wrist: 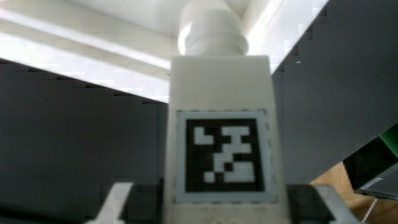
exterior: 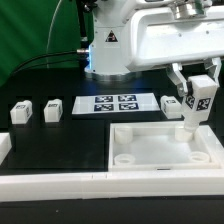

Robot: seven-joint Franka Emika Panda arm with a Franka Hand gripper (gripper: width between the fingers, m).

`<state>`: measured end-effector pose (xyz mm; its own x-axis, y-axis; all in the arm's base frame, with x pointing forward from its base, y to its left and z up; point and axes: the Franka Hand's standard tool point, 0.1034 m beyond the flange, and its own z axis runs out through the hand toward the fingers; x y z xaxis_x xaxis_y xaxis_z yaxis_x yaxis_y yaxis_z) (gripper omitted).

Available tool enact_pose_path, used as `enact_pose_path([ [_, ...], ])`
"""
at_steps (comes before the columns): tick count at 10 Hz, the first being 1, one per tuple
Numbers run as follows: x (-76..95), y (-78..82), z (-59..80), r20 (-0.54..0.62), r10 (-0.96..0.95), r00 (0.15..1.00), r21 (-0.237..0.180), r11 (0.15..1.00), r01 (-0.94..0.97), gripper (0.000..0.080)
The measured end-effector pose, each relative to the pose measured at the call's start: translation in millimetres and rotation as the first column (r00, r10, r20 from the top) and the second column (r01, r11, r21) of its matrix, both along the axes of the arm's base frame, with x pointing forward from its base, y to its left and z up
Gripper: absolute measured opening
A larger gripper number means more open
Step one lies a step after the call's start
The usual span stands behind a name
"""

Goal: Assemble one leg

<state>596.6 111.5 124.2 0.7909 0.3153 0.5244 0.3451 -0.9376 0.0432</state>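
My gripper (exterior: 197, 96) is shut on a white leg (exterior: 192, 118) with a black-and-white marker on its face. It holds the leg upright over the far right corner of the large white tray-like piece (exterior: 160, 148); whether its lower end touches the corner socket I cannot tell. In the wrist view the leg (wrist: 224, 120) fills the middle, marker facing the camera, clamped between the fingers (wrist: 121, 205). Three more legs lie on the black table: two at the exterior view's left (exterior: 20, 112) (exterior: 53, 109) and one behind the tray (exterior: 170, 103).
The marker board (exterior: 113, 104) lies flat behind the tray. The arm's white base (exterior: 110, 45) stands at the back. A white ledge (exterior: 60, 186) runs along the front, with a white block (exterior: 3, 150) at the left edge.
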Motion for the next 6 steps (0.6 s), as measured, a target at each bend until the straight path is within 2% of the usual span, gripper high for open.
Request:
enact_pose_path([
  [1, -2.6, -0.2, -3.9, -0.038, -0.021, 0.999, 0.009, 1.0, 0.021, 0.0294],
  [3, 17.6, 11.2, 4.5, -0.084, -0.023, 0.996, 0.023, 0.999, 0.025, 0.0294],
  [6, 43.8, 12.6, -5.5, -0.06, -0.003, 0.998, 0.024, 1.0, 0.004, 0.0294],
])
